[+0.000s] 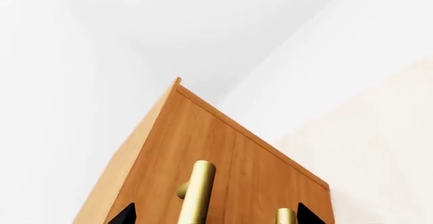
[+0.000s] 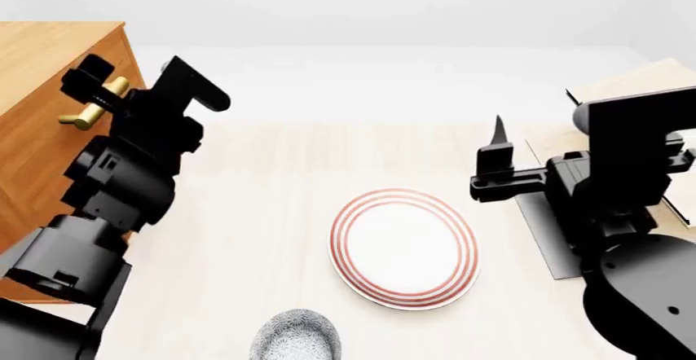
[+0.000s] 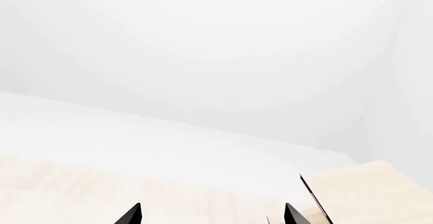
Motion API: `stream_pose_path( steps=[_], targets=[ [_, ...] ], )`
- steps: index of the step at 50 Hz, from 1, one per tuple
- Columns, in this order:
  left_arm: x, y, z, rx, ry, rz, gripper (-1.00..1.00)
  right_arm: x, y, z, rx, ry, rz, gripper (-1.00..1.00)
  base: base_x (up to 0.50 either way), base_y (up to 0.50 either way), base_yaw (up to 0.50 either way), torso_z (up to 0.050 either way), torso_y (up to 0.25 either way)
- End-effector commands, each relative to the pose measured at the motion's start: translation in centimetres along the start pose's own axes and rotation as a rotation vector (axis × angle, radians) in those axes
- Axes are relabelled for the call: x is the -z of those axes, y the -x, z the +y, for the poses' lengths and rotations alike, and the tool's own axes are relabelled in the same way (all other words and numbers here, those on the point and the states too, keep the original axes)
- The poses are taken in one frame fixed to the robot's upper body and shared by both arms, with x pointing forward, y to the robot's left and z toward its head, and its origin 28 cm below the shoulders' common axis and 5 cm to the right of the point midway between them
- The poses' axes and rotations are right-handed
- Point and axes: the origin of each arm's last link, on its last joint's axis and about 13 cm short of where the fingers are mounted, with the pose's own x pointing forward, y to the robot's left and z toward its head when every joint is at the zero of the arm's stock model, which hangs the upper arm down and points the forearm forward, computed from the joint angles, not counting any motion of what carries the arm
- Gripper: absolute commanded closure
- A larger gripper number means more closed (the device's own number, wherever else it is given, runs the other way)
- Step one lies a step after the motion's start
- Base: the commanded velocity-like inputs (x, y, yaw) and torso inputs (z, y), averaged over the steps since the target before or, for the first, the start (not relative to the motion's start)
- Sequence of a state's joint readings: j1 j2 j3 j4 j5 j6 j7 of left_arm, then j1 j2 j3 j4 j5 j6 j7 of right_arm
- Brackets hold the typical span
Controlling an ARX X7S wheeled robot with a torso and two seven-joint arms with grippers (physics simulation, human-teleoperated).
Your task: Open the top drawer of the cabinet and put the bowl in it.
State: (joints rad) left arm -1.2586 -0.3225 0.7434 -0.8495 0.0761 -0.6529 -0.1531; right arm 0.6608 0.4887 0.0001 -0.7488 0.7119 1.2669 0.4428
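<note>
The bowl lay nearest the head camera, cut by the lower frame edge, on the pale wood surface. Just beyond it sat the plate, white with red rings, apart from the bowl.

The cabinet stood at the left edge of the surface. The left gripper was at its front, fingers spread wide to either side of the brass handle of the top drawer; contact with the handle could not be determined. The drawer front appeared flush with the cabinet. Only the left wrist view showed a second brass handle beside the first.

The right gripper hung above the surface right of the plate, fingers wide apart and holding nothing. The right wrist view showed the pale rack board near one fingertip; the head view also showed the rack's dark base.

Open surface lay between the cabinet and the plate, and beyond the plate to the far edge.
</note>
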Motion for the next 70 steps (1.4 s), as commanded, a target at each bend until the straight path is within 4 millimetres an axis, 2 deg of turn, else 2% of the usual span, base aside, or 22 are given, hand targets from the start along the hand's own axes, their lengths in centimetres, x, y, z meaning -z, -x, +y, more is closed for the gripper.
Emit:
stream_pose_path(
  steps=[1, 39, 62, 63, 70],
  targets=[
    [0.7, -1.0, -0.2, -0.016, 0.004, 0.047, -1.00, 0.5, -0.3, 0.2, -0.002, 0.003, 0.011, -1.00, 0.00, 0.00, 0.00, 0.000, 0.000],
    [2.9, -1.7, 1.1, -0.071, 0.033, 0.158, -1.00, 0.3, -0.2, 0.6, -0.023, 0.019, 0.011, -1.00, 0.00, 0.00, 0.00, 0.000, 0.000],
    [3.8, -1.6, 0.5, -0.063, 0.041, 0.181, -1.00, 0.5, -0.4, 0.8, -0.033, 0.021, 0.015, -1.00, 0.00, 0.00, 0.00, 0.000, 0.000],
    [3.8, -1.6, 0.5, -0.063, 0.042, 0.181, 1.00, 0.5, -0.4, 0.8, -0.033, 0.021, 0.015, -1.00, 0.00, 0.00, 0.00, 0.000, 0.000],
    [3.9, -1.6, 0.5, -0.063, 0.048, 0.181, 1.00, 0.7, -0.5, 0.8, -0.032, 0.018, 0.019, -1.00, 0.00, 0.00, 0.00, 0.000, 0.000]
  ],
)
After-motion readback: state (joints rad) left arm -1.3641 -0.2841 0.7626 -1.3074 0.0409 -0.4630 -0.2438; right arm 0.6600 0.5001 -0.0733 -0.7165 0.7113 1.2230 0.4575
